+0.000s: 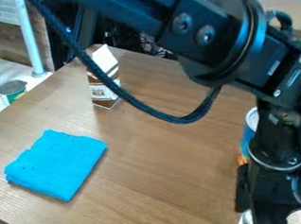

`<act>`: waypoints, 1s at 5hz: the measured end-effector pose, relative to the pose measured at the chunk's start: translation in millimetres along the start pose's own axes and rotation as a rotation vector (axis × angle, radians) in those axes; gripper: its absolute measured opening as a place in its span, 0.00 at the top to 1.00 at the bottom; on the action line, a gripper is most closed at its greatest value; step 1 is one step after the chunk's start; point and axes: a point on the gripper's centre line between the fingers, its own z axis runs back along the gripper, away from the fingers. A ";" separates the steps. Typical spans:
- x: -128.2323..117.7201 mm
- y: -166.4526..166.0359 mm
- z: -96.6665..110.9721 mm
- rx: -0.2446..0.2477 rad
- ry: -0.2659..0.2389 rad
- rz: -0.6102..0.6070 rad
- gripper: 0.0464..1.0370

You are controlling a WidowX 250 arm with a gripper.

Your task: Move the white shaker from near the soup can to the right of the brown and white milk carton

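From where I sit, the tool (270, 215) hangs low at about five o'clock on the bench (163, 179); I cannot tell whether it is open or closed, or whether it holds anything. The nearest thing I can make out is the blue can (248, 133), upright toward twelve o'clock from the tool, partly hidden by the arm (278, 140). The folded blue cloth (56, 164) lies flat, well apart, between nine and ten o'clock, its right edge running one to seven. The carton (105, 85) stands toward half past ten.
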 end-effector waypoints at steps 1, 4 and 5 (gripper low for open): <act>-1.8 -0.3 -6.4 -0.014 0.007 0.002 0.09; -5.8 0.6 -8.9 -0.013 0.000 0.071 0.40; 7.5 2.8 26.6 0.007 -0.098 0.083 0.40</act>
